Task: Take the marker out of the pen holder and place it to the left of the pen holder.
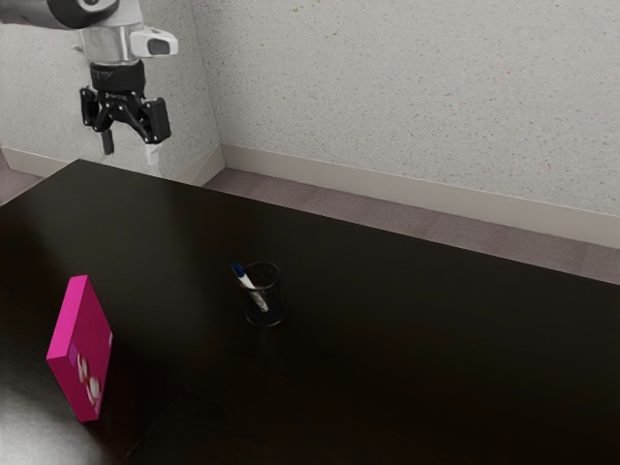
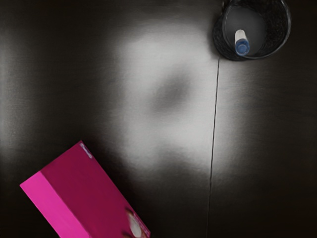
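Pen holder (image 1: 278, 303) upright on the dark table (image 1: 407, 339); taken as landmark. Marker (image 1: 246, 280) stands inside it, blue cap uppermost, tilted against the rim, the cap leaning out on the side toward the exterior view's left. Gripper (image 1: 130, 149) well apart from the holder, raised, off toward the exterior view's upper left; its two fingers stand spread, nothing between them, so released and empty. Pink box (image 1: 85, 347) on the table, well apart from the holder, toward the exterior view's lower left. Progress: neither half done, by my reading. No grasp, no lift, no placing. Left to do: travel to above the holder, close on the capped end, draw the marker up until its lower end passes the rim, lay it on the table to the holder's left, let go. Likely trouble: fingers catching the rim, or the light-looking holder tipping as the marker drags.
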